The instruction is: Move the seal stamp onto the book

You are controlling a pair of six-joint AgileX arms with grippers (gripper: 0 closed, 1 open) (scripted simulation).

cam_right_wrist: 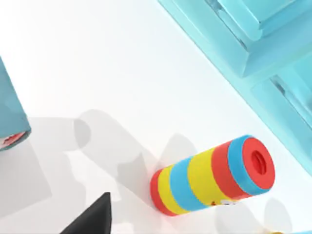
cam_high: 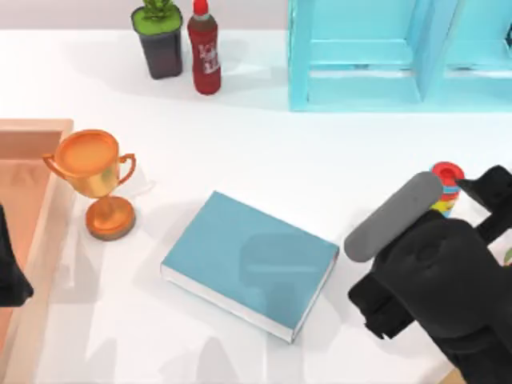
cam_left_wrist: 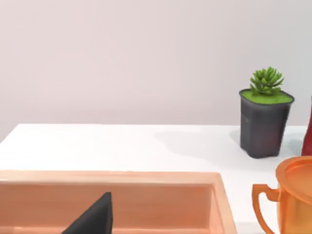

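Right arm (cam_high: 432, 280) over table's right side, beside book (cam_high: 252, 260); claw state cannot tell. Seal stamp position cannot tell. Risk: descent grabs or topples striped cylinder (cam_right_wrist: 214, 175) instead. Left arm parked over wooden tray (cam_left_wrist: 146, 192).

right arm (cam_high: 436, 280), black with a grey cylindrical link, reaching in over the table just right of the book (cam_high: 250, 264), wrist angled downward; left arm (cam_high: 10, 272) parked well left of the book at the table's edge.
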